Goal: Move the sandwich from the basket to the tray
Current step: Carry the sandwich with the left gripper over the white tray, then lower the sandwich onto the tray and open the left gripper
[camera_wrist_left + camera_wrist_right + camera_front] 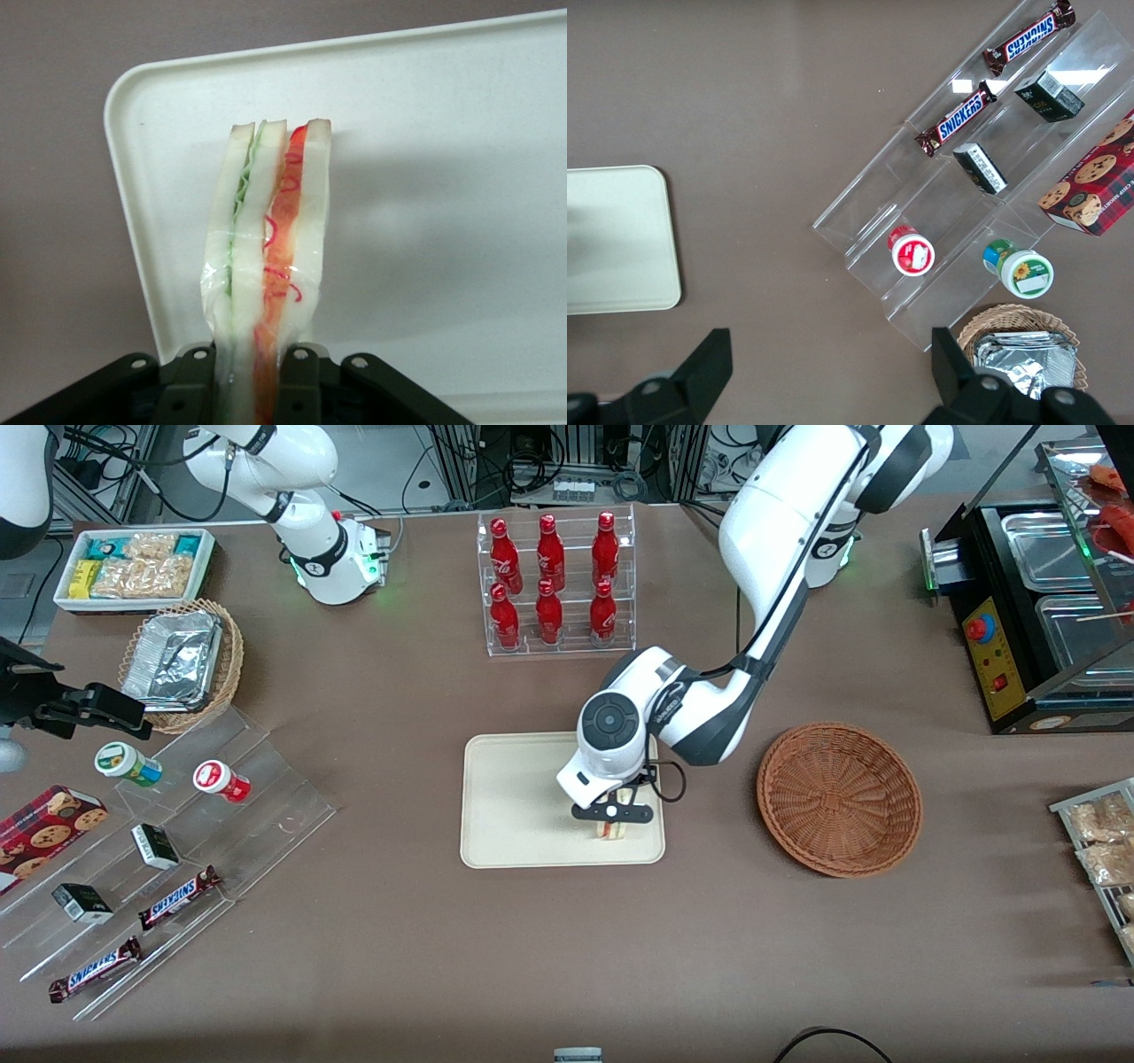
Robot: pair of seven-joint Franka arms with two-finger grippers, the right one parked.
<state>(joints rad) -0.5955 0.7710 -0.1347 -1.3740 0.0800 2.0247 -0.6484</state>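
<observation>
Here end effector clamps sandwich over tray; Snickers bars nearby.

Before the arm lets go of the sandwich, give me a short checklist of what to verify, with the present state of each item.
1. Sandwich gripped: ok, the gripper is shut on its end, a finger on each side.
2. Sandwich over the tray: ok, both the front view and the left wrist view show tray surface under it.
3. Clear of the tray rim: ok, though it sits close to the edge nearest the basket.
4. Sandwich touching the tray: cannot tell, no view shows the gap.
5. Basket emptied: ok, nothing shows in it.
6. Landing spot free: ok, nothing else lies on the tray.
</observation>
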